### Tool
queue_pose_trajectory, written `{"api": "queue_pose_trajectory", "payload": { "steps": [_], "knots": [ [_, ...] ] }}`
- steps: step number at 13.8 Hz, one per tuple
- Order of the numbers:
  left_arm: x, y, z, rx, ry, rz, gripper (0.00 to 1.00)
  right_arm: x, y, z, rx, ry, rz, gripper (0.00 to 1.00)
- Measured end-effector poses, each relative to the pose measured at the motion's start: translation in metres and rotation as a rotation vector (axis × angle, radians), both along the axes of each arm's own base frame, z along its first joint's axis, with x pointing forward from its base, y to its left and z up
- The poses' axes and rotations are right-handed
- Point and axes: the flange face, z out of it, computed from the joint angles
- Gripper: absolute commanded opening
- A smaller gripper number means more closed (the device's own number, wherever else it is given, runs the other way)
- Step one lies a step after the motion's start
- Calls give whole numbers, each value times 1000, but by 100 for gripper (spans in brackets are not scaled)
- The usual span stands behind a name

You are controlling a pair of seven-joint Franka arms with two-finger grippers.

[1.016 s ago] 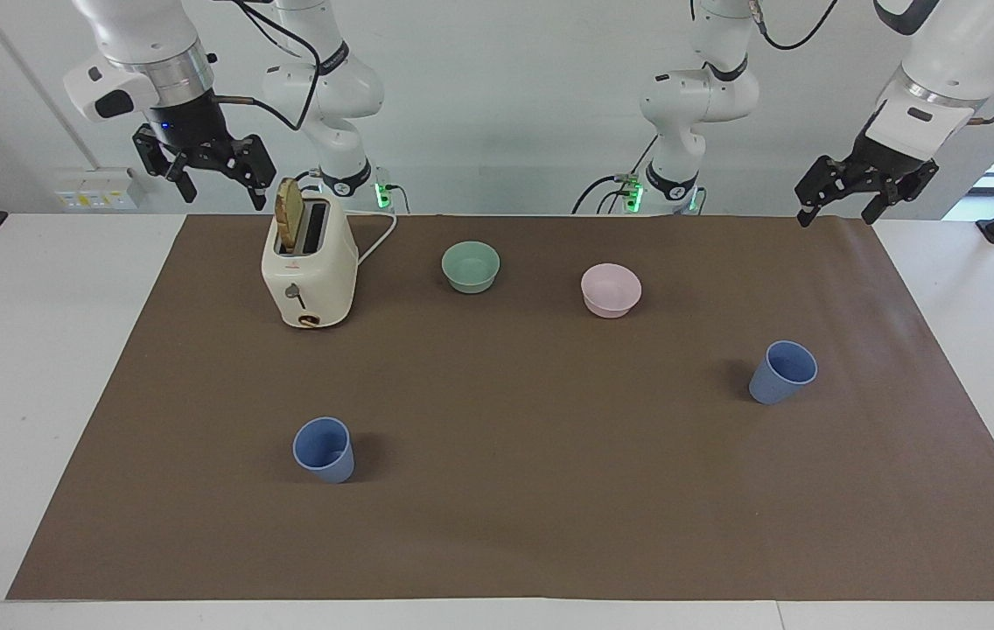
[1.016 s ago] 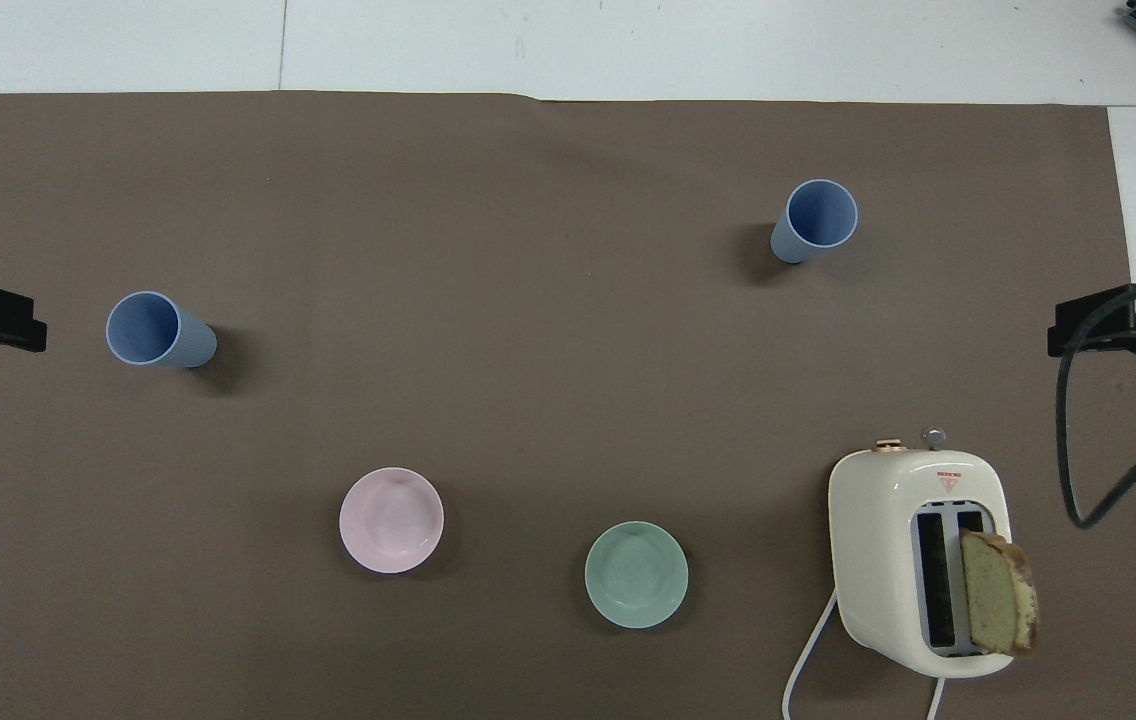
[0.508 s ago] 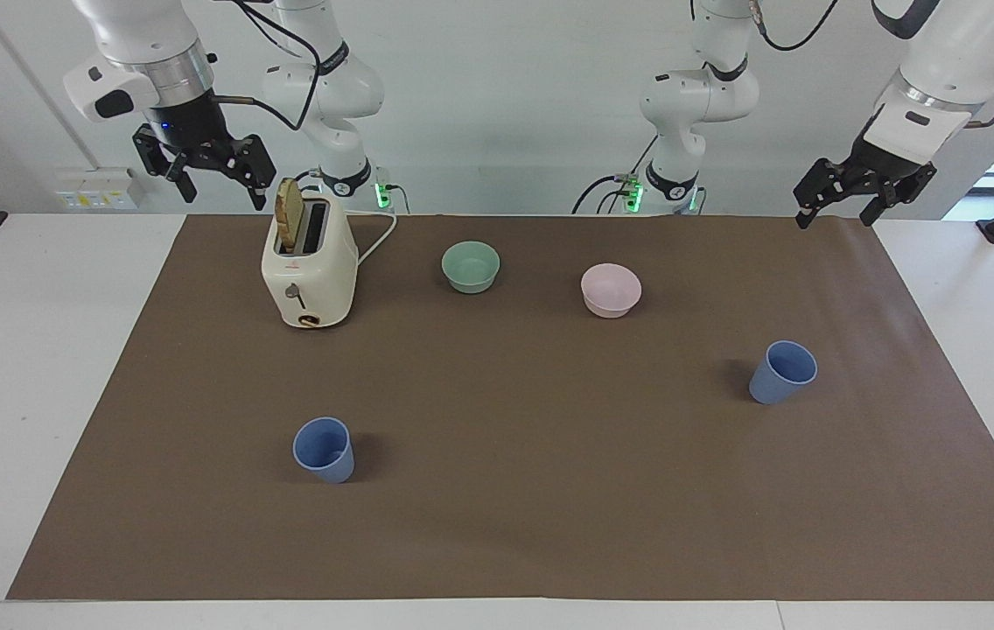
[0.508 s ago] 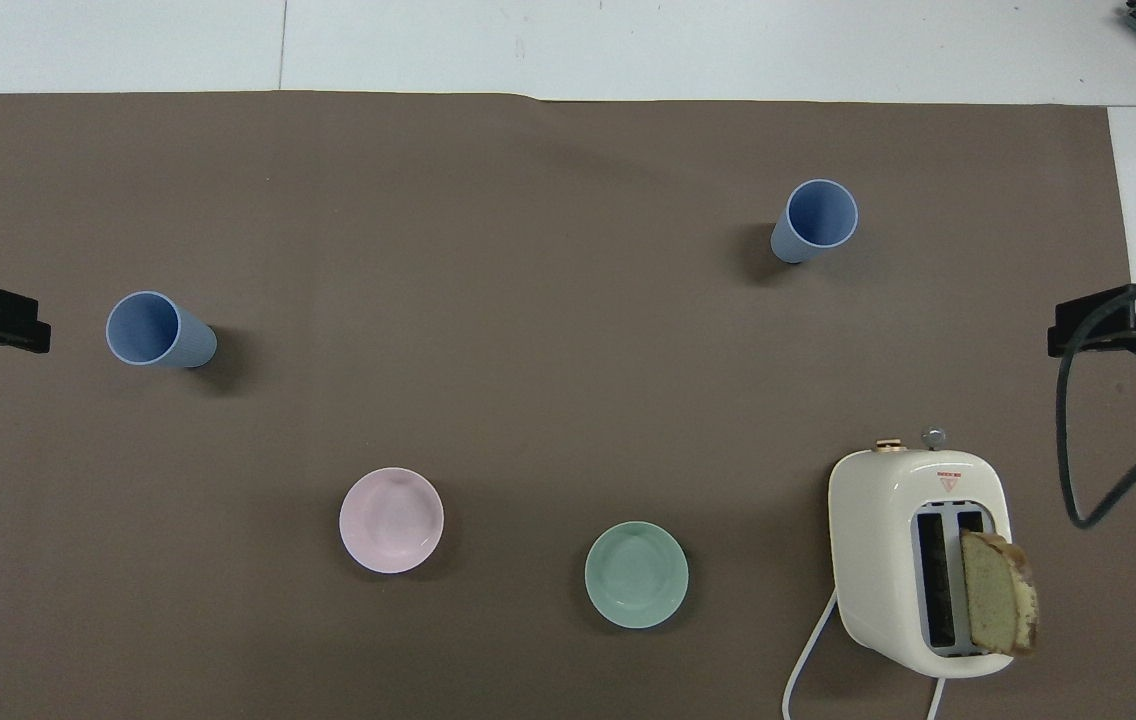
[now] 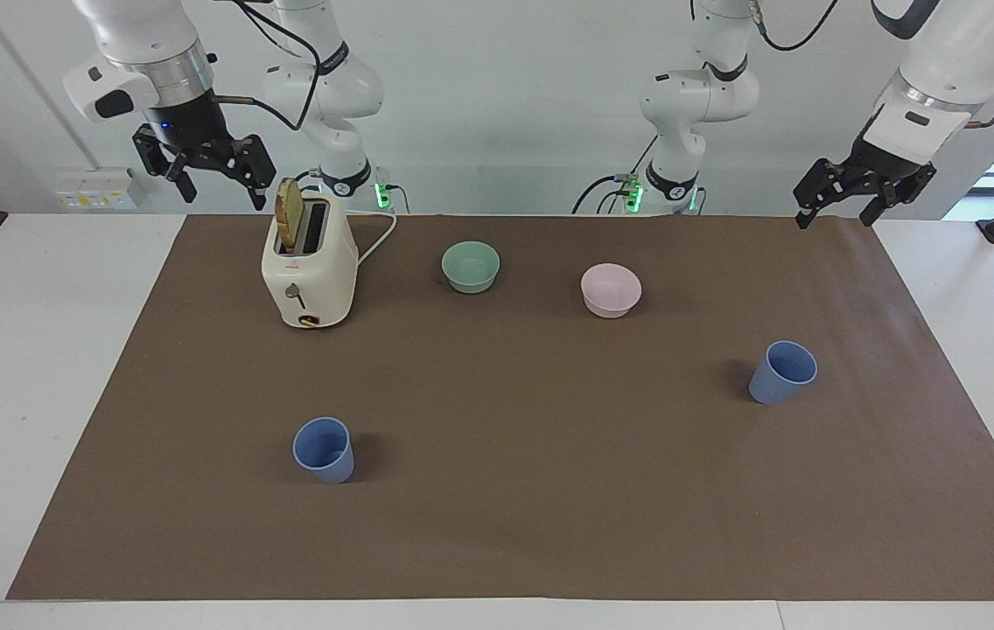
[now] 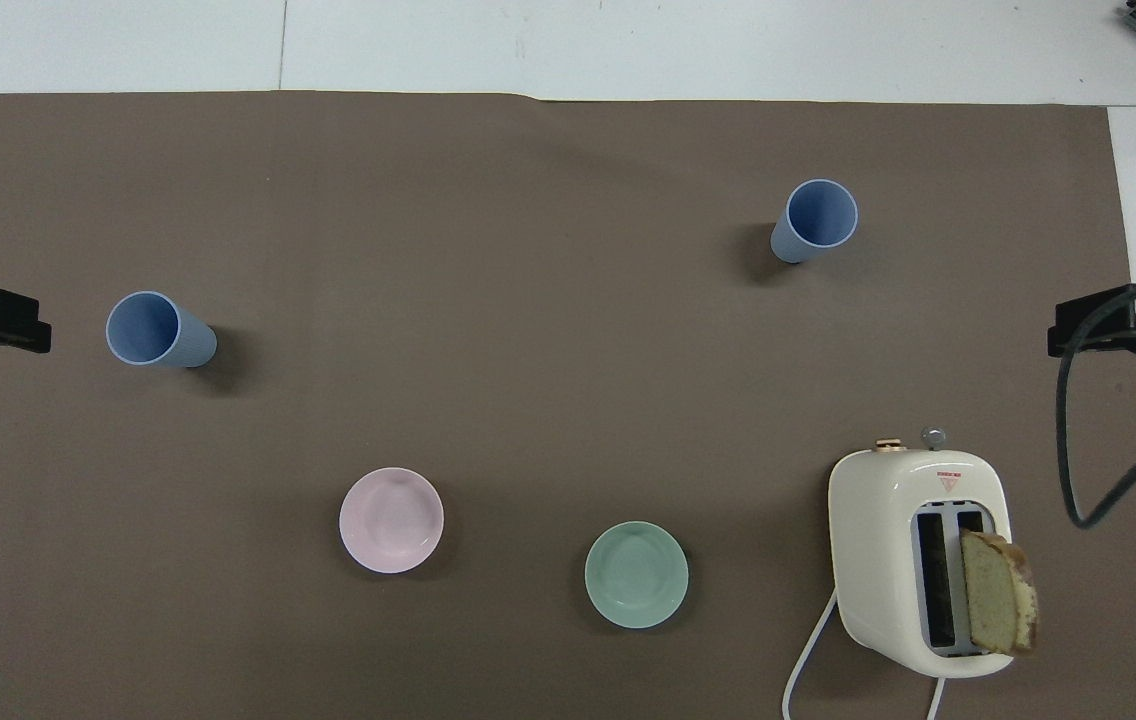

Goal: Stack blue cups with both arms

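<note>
Nothing of the stacking is done yet, as far as the frames show. The two blue cups stand upright and well apart on the brown mat (image 5: 506, 525) that covers the surface, and neither is held or touched. Both still have to be picked up, brought together and one set inside the other.

In the overhead view, taking the mat's middle as the clock's centre, one blue cup (image 6: 160, 331) sits at about nine o'clock, toward the left arm's end. The other blue cup (image 6: 814, 220) sits at about two o'clock, toward the right arm's end and farther from the robots than the first.

The left pincer (image 5: 843, 199) hangs in the air over the middle of the mat's edge at its own end, fingers apart and empty. In the facing view its cup lies at roughly six o'clock from it, well apart and far below.

The right pincer (image 5: 210, 175) hangs beside the cream toaster (image 5: 310, 267), which has a slice of bread (image 5: 289, 213) standing in its slot. Its fingers are apart and empty too. Its cup lies at about five o'clock from it in the facing view, well apart.

A pale green bowl (image 5: 471, 266) and a pale pink bowl (image 5: 611, 290) sit nearer to the robots than both cups.
</note>
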Motion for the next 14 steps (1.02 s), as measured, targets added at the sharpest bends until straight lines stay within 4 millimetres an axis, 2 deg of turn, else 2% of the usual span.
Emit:
{"api": "queue_pose_trajectory", "payload": {
  "steps": [3,5,9,11,14],
  "knots": [
    [7,3,-17,-1,-12,8,100,0,0,0,0,0,0,100],
    [14,15,-38,-1,-22,33,100,0,0,0,0,0,0,100],
    [36,66,-99,-2,-46,124,100,0,0,0,0,0,0,100],
    [51,88,-136,-3,-38,187,100,0,0,0,0,0,0,100],
    [68,103,-189,-10,-9,266,100,0,0,0,0,0,0,100]
  ]
}}
